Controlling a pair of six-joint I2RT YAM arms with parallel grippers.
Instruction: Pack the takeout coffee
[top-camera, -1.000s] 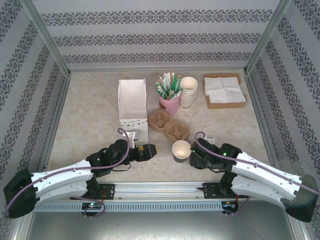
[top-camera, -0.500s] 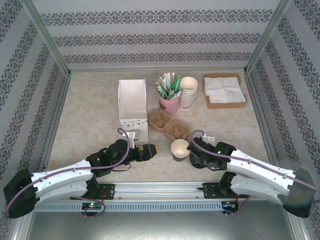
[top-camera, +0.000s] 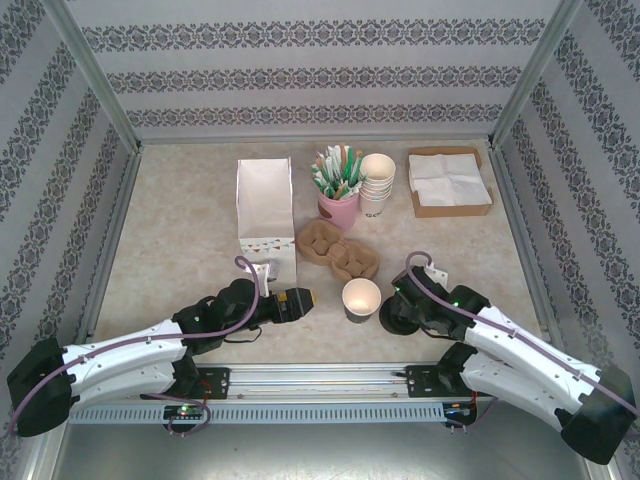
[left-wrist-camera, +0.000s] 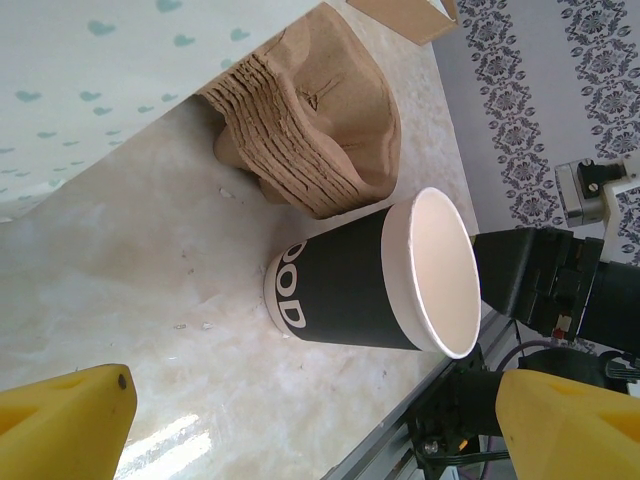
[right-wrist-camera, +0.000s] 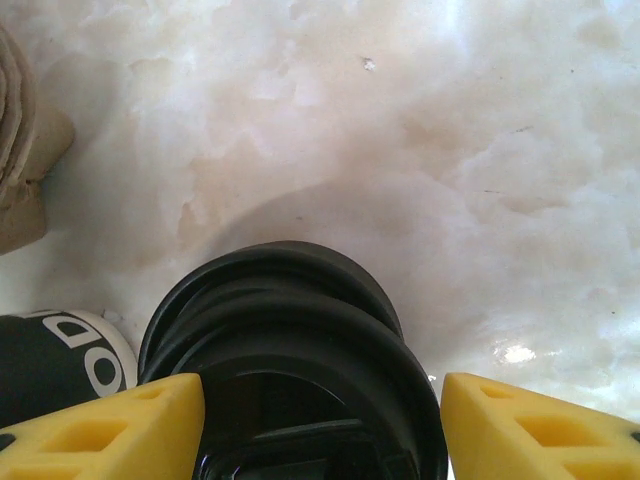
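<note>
Black paper cup: the landmark here, matte black sleeve with white block letters and a plain white inside. It's standing upright with its mouth open, on the marbled beige table.
Pulp carriers: a brown moulded-fibre stack with rough, layered edges and lumpy rounded pockets. Sits just behind the cup, nearly touching it in the left wrist view.
Black lids: glossy round plastic with ridged, stepped rims, looks like a nested stack. Right beside the cup on the right arm's side.
Right gripper: above the lids, with a yellow finger on either side of the rim. Honestly can't tell whether they're pressing on it or just straddling it.
Left gripper: on the other side of the cup, close by and aimed at it. Yellow fingers spread wide, nothing between them.
Paper bag: white and boxy with little teal hearts, standing open behind the cup toward the left arm's side.
Pink holder: behind the carriers, stuffed with green and white packets.
White cups: a smooth nested stack just beside the holder.
Napkin box: a shallow cardboard tray of white napkins, well behind the cup on the right arm's side.
</note>
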